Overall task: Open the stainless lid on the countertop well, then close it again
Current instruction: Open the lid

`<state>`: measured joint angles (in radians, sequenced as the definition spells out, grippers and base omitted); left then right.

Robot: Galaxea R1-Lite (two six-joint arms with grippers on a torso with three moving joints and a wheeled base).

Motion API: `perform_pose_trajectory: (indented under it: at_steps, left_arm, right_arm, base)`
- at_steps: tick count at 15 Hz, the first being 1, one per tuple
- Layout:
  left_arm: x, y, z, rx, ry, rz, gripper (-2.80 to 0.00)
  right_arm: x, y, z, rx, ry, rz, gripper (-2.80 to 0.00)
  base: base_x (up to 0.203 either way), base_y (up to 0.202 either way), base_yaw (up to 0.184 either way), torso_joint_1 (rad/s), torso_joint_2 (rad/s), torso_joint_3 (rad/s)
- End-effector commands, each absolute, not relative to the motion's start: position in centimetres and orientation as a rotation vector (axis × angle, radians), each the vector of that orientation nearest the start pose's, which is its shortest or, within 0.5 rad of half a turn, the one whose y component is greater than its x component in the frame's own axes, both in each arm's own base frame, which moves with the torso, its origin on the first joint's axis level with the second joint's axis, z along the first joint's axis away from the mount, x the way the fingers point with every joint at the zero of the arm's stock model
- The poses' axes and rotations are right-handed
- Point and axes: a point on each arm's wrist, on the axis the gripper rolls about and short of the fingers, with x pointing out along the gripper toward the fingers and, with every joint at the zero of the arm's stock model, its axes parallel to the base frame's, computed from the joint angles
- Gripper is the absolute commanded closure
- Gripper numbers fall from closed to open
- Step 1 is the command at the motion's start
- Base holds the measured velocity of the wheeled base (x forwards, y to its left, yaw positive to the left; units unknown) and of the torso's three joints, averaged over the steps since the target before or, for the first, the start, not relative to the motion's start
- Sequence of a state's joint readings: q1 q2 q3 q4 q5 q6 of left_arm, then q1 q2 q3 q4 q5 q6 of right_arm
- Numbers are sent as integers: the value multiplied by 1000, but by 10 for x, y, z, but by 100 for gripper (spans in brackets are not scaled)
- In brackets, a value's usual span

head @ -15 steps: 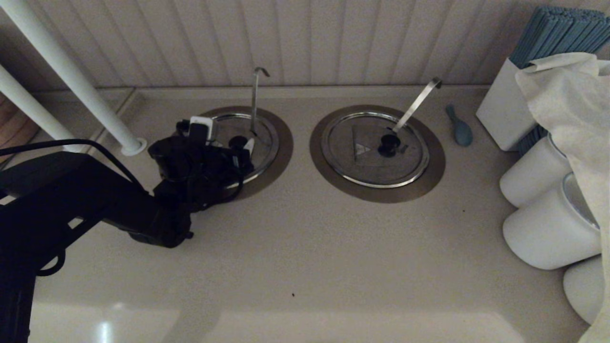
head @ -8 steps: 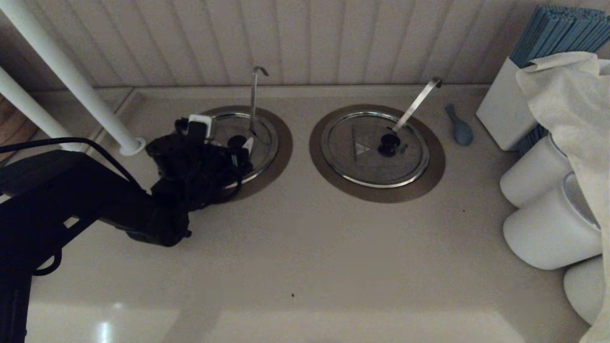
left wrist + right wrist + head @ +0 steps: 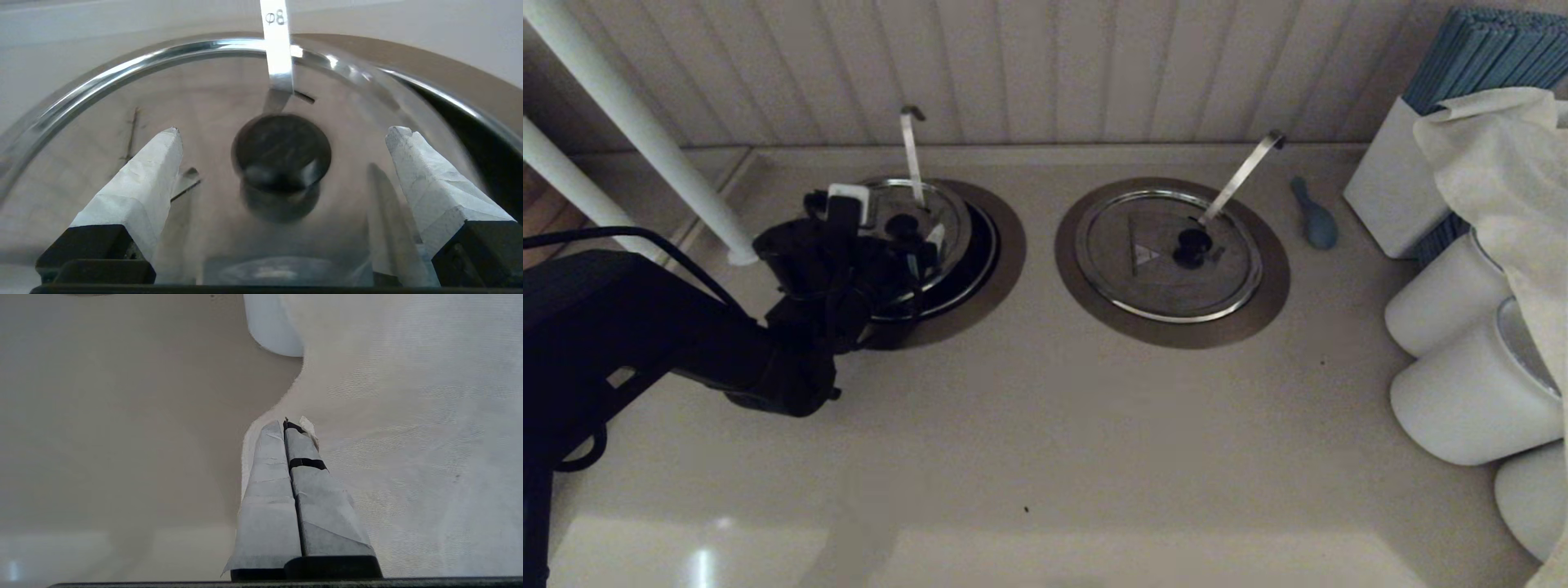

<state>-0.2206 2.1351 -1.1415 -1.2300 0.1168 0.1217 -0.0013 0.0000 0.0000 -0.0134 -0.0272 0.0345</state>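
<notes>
While lifted off the countertop well [image 3: 1001,245], the stainless lid [image 3: 931,216] under the left gripper [image 3: 282,134], fingers apart.

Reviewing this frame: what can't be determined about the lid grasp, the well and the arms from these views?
- Head view: the left gripper and arm cover the stainless lid's near-left part, hiding what lifts it.
- Left wrist view: the fingers stand apart from the black knob; contact below the picture's edge is cut off.
- The countertop well: only a dark crescent shows, contents unreadable.
- The right gripper appears only in its wrist view, beside a white cloth.
</notes>
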Motion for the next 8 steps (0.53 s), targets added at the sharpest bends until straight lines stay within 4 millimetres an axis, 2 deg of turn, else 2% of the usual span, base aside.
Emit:
perform_pose_trajectory:
  at_steps: [1,5,8]
  left_arm:
    - [410,-89,170,81,-240,-92,-280]
    - [419,-93,145,89,-185,-103,-280]
    - [420,-109,131,58,-146,-143,-280]
  right_arm:
    - [-23,-1,77,35,-14,-29,0]
    - [-23,-1,77,35,-14,-29,0]
    - [-23,-1,77,35,-14,-30,0]
  base:
    - [0,0,0,0,0,0]
    - [0,0,0,0,0,0]
    - [0,0,0,0,0,0]
